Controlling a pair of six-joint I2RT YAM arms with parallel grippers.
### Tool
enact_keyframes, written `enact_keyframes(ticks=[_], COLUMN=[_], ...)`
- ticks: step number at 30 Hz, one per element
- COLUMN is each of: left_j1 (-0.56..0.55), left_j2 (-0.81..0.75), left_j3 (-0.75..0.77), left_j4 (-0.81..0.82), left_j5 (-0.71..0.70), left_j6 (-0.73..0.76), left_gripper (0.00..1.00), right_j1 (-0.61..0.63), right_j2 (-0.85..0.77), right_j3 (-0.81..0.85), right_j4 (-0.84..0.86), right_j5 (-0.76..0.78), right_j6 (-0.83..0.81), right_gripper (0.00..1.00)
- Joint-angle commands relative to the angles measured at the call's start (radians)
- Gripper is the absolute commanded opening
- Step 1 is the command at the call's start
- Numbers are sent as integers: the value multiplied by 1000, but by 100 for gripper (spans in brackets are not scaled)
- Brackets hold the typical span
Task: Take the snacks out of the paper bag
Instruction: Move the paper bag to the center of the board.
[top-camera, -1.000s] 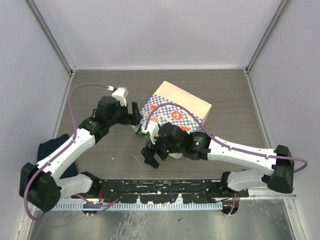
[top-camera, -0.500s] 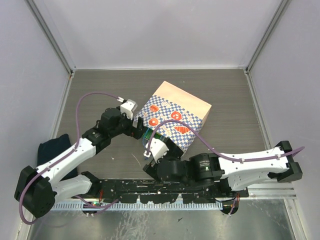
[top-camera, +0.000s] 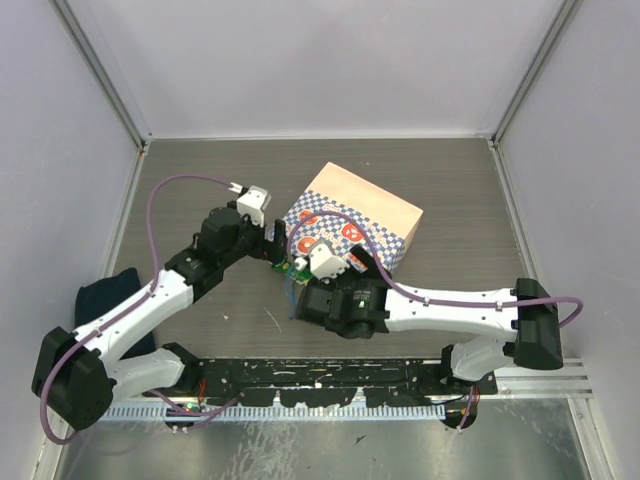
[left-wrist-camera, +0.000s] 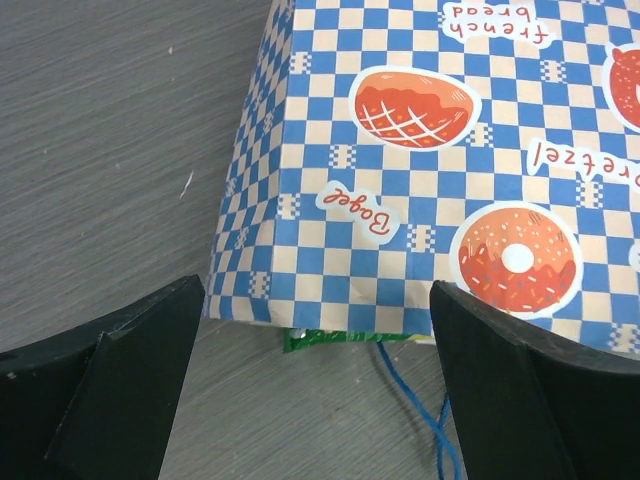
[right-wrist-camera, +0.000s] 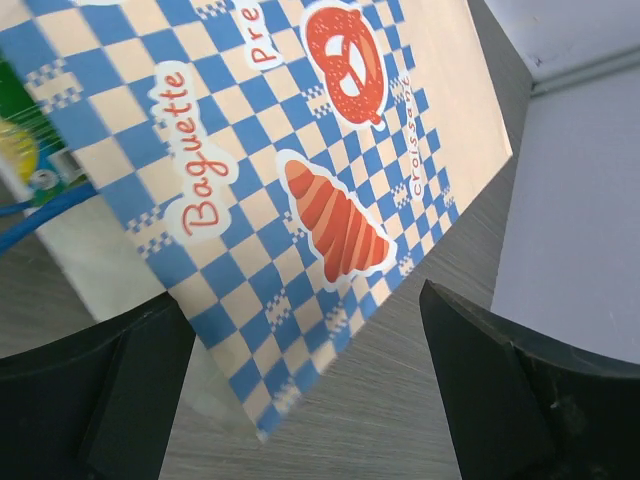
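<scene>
The paper bag (top-camera: 352, 212) lies on its side in the middle of the table, blue-and-white checkered with its tan base (top-camera: 372, 196) facing the back. Its mouth faces the near left, where a green snack (top-camera: 290, 268) pokes out beside the blue cord handle (left-wrist-camera: 420, 410). My left gripper (left-wrist-camera: 315, 400) hovers open just before the mouth, the green snack's edge (left-wrist-camera: 340, 338) between its fingers (left-wrist-camera: 100, 390). My right gripper (right-wrist-camera: 310, 400) is open over the bag's near corner (right-wrist-camera: 300, 150), nothing gripped. The green snack (right-wrist-camera: 15, 110) shows at that view's left edge.
A dark blue cloth (top-camera: 105, 290) lies at the table's left edge under the left arm. Grey walls close in the left, back and right. The right arm (top-camera: 460, 305) stretches across the near side of the table.
The right arm swung from just in front of the bag's mouth up to the bag's near corner. The left gripper stayed by the bag's mouth, shifting slightly. Both remain open.
</scene>
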Motion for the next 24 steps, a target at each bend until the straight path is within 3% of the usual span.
enact_keyframes(ticks=[1,4,12,14,18,24], left_j1=[16,38,126,132,143,155], left_j2=[51,98,273,322,447,587], left_j3=[108,152,265,309,408,516], left_j4=[37,34,45,40,42,109], left_j5=[67,89,253,311,394,420], left_j6=[-63,-124,-263,-282,-344,-437], left_gripper=[98,98,98,98,100,98], right_j1=[-96,-135,-191,-207,-255,-411], right_j2=[-61,-54,-8,-5,11,37], right_j3=[-7,-14,-79,-87,-104,-106], right_j4=[99,176,360,405,493,622], right_j5=[30,30,12,16,25,-27], right_j6=[-107,-187,-315,-331,-393,-489], right_gripper=[94,83,31,22,11,8])
